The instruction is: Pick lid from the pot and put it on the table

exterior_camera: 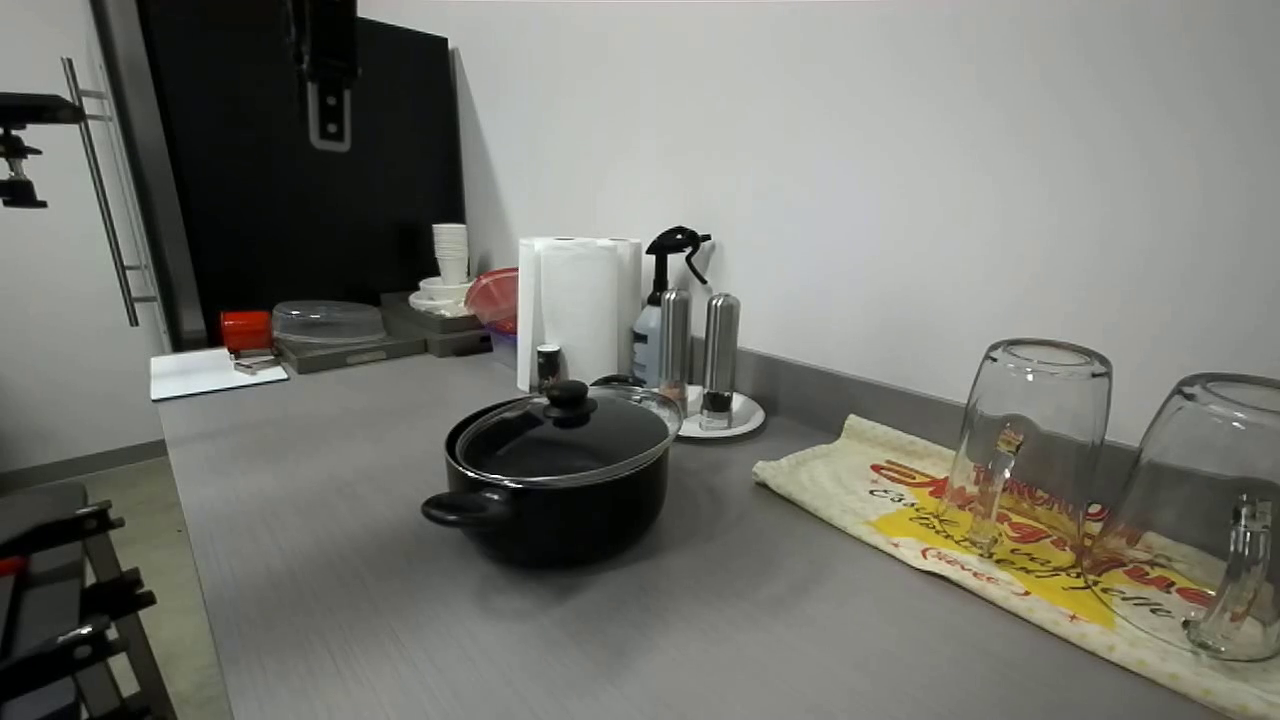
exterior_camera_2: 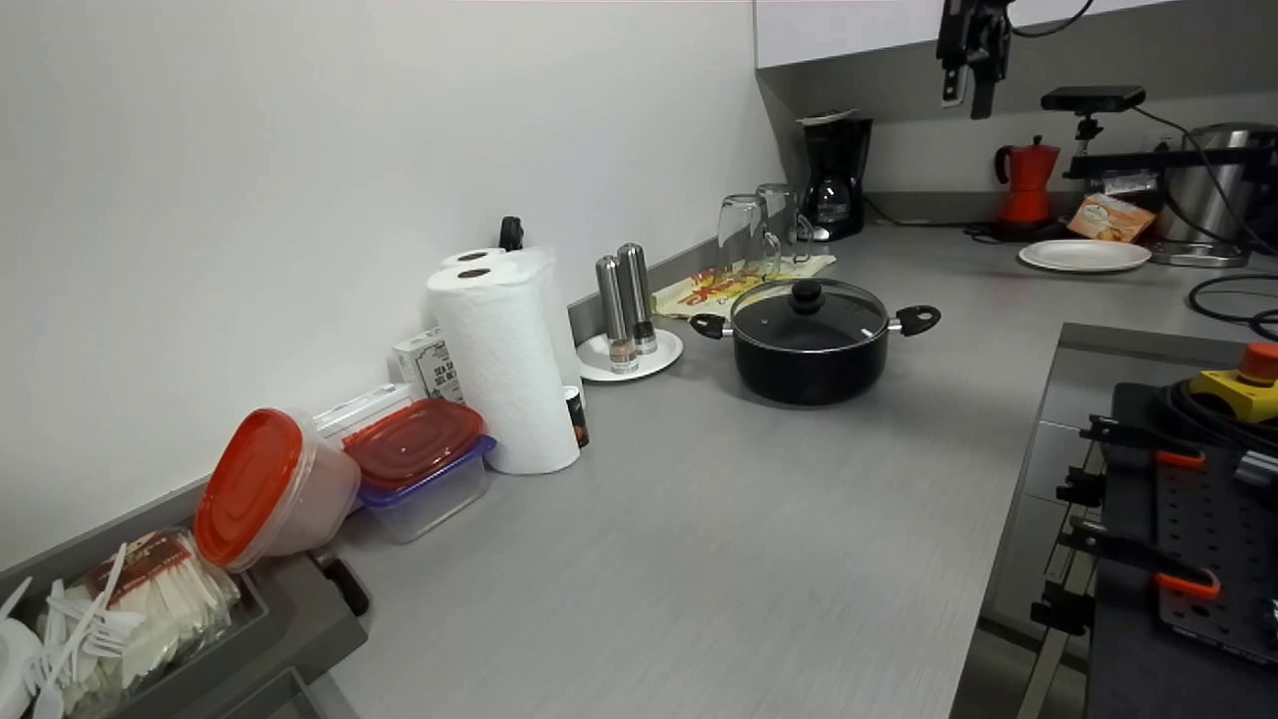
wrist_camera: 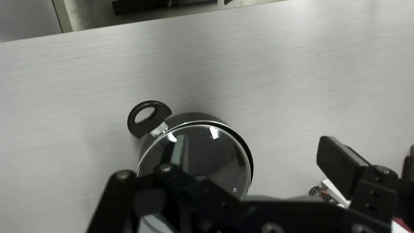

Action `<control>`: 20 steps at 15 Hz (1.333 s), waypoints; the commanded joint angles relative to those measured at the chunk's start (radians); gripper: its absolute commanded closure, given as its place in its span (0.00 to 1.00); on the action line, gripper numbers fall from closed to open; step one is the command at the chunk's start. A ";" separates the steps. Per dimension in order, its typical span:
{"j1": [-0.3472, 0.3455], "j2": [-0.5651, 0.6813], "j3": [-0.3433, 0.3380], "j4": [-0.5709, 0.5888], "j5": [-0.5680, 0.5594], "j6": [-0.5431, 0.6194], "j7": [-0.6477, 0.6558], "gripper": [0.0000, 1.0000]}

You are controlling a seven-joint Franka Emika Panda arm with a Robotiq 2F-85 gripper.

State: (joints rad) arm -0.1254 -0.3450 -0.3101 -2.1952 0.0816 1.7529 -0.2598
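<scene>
The clear glass lid (exterior_camera: 625,437) with a black centre knob lies on the black pot (exterior_camera: 575,525), a little off-centre, with a dark gap along part of the rim. In both exterior views the lid (exterior_camera_2: 854,312) and the pot (exterior_camera_2: 809,375) stand on the grey table (exterior_camera_2: 719,559). My gripper (exterior_camera_2: 967,92) is high above the table, well apart from the lid. In the wrist view the gripper (wrist_camera: 249,155) has its fingers spread wide with nothing between them. The lid (wrist_camera: 210,149) shows below, partly covered by the gripper; its knob is hidden there.
Paper towel rolls (exterior_camera: 580,310), two grinders on a white plate (exterior_camera: 745,415) and a spray bottle stand by the wall behind the pot. Two upturned glass mugs (exterior_camera: 1035,440) stand on a patterned cloth (exterior_camera: 860,450). Food containers (exterior_camera_2: 424,449) and a cutlery tray (exterior_camera_2: 230,639) lie farther along the wall.
</scene>
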 commanded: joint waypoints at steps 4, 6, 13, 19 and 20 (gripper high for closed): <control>0.010 0.170 0.102 0.225 -0.035 0.086 0.073 0.00; 0.011 0.222 0.141 0.239 -0.079 0.193 0.124 0.00; 0.013 0.411 0.197 0.234 -0.287 0.361 0.309 0.00; 0.021 0.562 0.191 0.290 -0.295 0.324 0.351 0.00; 0.023 0.585 0.190 0.308 -0.294 0.315 0.355 0.00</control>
State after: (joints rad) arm -0.1145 0.1654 -0.1165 -1.9654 -0.1943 2.1087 0.0604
